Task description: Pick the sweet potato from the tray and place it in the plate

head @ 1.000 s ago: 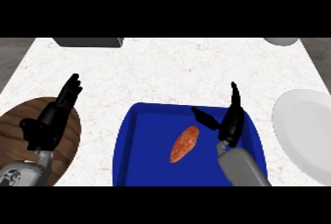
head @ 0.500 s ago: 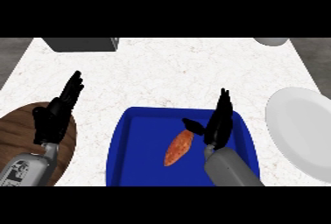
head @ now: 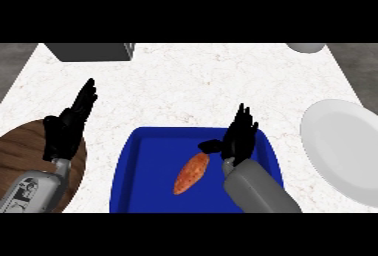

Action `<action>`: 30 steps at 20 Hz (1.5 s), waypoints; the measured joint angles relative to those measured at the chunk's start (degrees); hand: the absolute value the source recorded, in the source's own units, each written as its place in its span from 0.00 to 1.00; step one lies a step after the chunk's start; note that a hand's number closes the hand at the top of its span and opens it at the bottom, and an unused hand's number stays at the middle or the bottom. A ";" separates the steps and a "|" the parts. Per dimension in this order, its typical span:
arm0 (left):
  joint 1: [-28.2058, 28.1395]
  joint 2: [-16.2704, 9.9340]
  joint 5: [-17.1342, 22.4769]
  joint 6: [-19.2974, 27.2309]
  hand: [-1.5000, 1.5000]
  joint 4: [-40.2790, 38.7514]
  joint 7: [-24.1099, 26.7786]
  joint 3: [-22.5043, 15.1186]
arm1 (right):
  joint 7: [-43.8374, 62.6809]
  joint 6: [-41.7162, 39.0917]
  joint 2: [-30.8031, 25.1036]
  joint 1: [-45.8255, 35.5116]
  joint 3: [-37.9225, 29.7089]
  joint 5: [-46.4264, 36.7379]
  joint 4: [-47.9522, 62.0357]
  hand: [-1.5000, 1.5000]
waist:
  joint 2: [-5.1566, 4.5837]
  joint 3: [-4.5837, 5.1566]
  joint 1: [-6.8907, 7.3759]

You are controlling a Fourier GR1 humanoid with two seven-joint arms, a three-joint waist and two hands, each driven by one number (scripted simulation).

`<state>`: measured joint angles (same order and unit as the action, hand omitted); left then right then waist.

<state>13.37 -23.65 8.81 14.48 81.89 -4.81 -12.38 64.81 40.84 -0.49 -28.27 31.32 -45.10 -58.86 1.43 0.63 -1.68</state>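
My right robot hand hangs open over the blue tray, thumb right by the sweet potato, holding nothing.

Pale speckled counter with a dark box at its far edge.

A pale speckled bench carries a blue tray at the near middle, a white plate at right, and a round wooden board at left.
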 measured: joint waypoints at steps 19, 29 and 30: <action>1.53 1.43 -0.58 -1.15 0.50 -1.68 0.49 0.82 | 8.17 -15.38 0.13 3.50 -0.23 2.83 -10.94 0.00 | -0.75 -0.41 1.08; 2.17 2.39 -1.37 -2.04 0.50 -2.70 1.24 1.01 | 6.92 -16.22 -0.81 6.94 0.49 4.38 -10.66 0.00 | -0.88 -0.28 1.47; 2.23 2.50 -1.59 -1.92 0.50 -2.44 1.00 0.90 | 6.90 -16.28 -0.78 6.90 0.31 4.55 -10.44 0.00 | -0.86 -0.28 1.56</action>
<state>15.60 -21.15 7.21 12.57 79.44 -3.80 -11.48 71.71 24.56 -1.27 -21.37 31.63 -40.55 -69.30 0.57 0.35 -0.12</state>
